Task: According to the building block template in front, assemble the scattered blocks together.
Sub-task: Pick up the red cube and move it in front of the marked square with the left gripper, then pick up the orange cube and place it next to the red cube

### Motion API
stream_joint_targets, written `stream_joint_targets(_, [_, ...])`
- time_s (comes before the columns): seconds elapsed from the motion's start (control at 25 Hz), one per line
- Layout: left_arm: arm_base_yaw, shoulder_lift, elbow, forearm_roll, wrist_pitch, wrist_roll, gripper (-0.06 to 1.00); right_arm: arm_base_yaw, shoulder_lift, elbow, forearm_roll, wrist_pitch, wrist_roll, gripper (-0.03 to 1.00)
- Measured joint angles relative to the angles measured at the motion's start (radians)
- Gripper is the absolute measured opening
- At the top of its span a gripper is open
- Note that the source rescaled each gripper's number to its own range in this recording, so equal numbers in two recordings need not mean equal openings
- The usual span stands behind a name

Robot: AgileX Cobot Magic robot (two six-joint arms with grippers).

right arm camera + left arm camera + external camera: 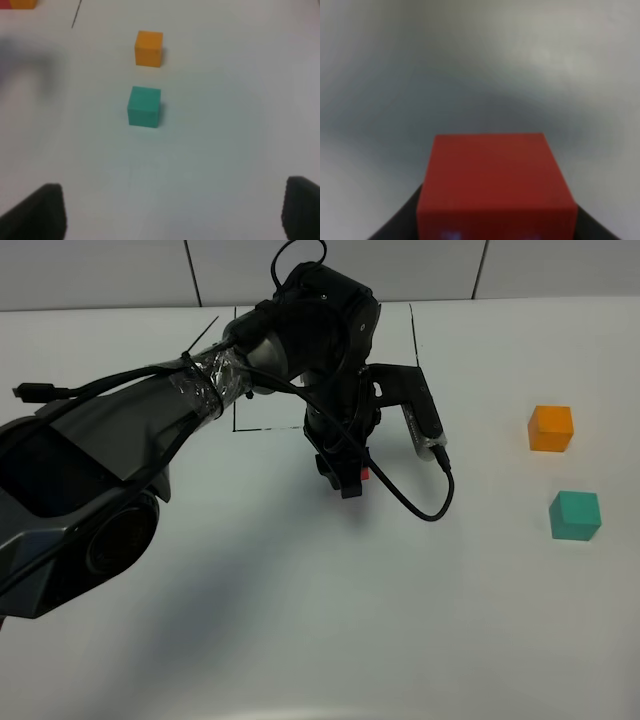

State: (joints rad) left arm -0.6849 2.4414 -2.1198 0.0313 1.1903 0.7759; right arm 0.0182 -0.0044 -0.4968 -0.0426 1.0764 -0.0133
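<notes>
Left tool (352, 480) grips one red cube (495, 180); right tool (170, 210) gapes facing one orange cube (149, 48), one teal cube (144, 106)

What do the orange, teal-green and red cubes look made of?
The plain orange cube and teal-green cube: probably painted wood or dense foam, given the flat matte faces, no glare and crisp edges. The red cube: same uniform matte look, though blurred close up.
</notes>
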Motion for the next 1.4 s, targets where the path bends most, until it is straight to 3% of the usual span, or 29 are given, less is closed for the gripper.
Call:
stream_joint_targets(1.12, [-0.019, 0.081, -0.001, 0.006, -0.005, 0.089, 0.00, 0.000, 0.000, 0.000, 0.000, 0.000, 0.000, 0.75])
stream_joint_targets(1.24, [-0.019, 0.081, -0.001, 0.006, -0.005, 0.076, 0.15, 0.000, 0.000, 0.000, 0.000, 0.000, 0.000, 0.75])
stream_joint_targets(1.4, [-0.019, 0.072, -0.001, 0.008, -0.001, 0.033, 0.56, 0.000, 0.000, 0.000, 0.000, 0.000, 0.000, 0.75])
